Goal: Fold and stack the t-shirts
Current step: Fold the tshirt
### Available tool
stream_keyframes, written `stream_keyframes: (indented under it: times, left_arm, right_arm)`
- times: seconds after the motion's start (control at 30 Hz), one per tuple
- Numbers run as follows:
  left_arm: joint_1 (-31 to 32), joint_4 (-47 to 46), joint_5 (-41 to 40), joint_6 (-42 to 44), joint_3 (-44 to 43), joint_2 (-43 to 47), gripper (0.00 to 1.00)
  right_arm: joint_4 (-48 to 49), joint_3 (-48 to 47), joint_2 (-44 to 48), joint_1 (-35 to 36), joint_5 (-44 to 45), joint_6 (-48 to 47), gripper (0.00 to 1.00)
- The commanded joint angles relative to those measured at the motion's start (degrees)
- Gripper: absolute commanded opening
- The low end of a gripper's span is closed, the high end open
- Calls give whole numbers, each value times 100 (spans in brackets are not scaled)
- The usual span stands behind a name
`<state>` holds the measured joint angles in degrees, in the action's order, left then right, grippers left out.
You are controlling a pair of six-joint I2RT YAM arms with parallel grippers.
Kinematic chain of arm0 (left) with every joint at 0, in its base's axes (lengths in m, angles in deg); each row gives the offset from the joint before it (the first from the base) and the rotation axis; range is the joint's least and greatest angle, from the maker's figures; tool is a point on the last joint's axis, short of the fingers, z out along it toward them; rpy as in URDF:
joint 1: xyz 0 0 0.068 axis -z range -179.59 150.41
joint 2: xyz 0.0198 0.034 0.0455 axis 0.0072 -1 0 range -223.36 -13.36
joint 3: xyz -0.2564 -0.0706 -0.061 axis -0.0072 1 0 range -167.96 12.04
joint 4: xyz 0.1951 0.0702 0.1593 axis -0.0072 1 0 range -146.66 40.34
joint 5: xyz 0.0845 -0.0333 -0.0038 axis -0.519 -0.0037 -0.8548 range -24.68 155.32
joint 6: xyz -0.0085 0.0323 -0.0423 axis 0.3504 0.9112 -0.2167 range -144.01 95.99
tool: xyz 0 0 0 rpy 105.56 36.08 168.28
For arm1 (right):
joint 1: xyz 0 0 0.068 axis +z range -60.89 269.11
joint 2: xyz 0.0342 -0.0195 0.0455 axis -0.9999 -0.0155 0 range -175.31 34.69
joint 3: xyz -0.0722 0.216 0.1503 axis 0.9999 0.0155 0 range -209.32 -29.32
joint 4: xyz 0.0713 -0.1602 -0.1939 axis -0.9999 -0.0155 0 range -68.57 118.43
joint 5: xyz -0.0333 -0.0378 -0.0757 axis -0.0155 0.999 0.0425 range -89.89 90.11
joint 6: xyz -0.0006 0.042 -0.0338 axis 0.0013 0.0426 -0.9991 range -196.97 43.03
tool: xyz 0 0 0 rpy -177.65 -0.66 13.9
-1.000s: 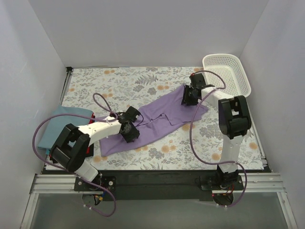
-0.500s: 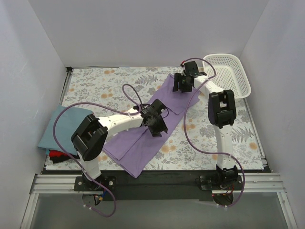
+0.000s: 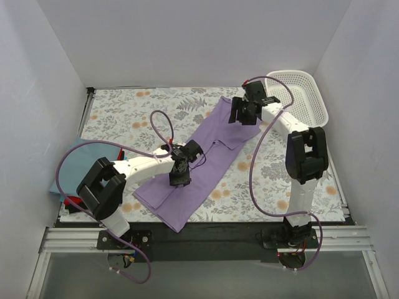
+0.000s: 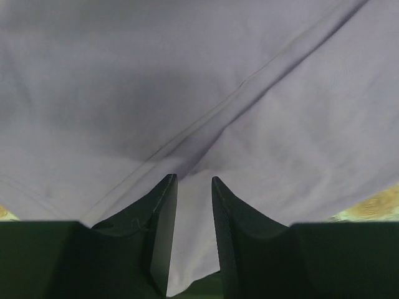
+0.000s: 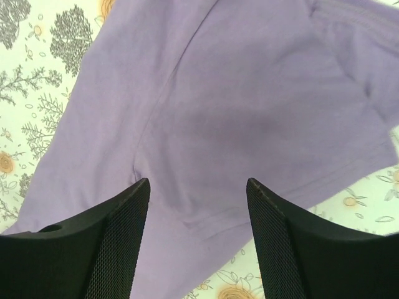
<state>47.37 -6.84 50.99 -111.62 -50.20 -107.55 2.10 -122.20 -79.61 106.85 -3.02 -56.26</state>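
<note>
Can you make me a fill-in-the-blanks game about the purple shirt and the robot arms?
1. The lilac-purple cloth t-shirt lies spread on the ____-patterned table cover.
2. The white plastic mesh basket stands at the far ____ corner.
3. The right gripper hangs over that t-shirt with its jaws ____.
4. The folded cloth shirt on top at the left edge is dusty ____-grey.
Missing words: floral, right, open, blue.

Folded t-shirts [image 3: 65, 177] partly hidden behind left arm [image 3: 100, 187]
</note>
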Motion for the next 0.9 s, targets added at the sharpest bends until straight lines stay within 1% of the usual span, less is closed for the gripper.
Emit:
stream_keyframes:
  times: [0.0, 0.2, 0.37, 0.5, 0.6, 0.63, 0.67, 0.77, 0.87]
  left_arm:
    - [190, 2, 70, 210, 194, 297, 27]
    - [577, -244, 386, 78, 326, -160, 25]
    - [805, -587, 1045, -194, 195, -556, 24]
    - [938, -719, 1423, -423, -384, -986, 24]
    - [938, -938, 1968, -546, -692, -1320, 24]
    - [938, -931, 2047, -572, -963, -1417, 24]
    - [938, -939, 2231, -590, -1096, -1618, 24]
    - [938, -1000, 2451, -652, -1457, -1804, 24]
    - [938, -1369, 2926, -774, -1624, -1953, 26]
  right_arm:
    - [128, 209, -197, 81, -2, 170, 70]
    - [163, -186, -909, 90, -3, 74, 69]
    - [-82, -818, -1637, 46, 15, -189, 69]
    - [-223, -1678, -2148, -42, -46, -409, 69]
    - [-390, -2189, -2570, -103, -91, -533, 70]
    - [-443, -2582, -2684, -112, -134, -629, 70]
    - [-470, -2751, -2868, -130, -152, -690, 71]
    - [-505, -3296, -3141, -130, -187, -928, 74]
    - [-479, -3684, -3326, -174, -398, -1069, 78]
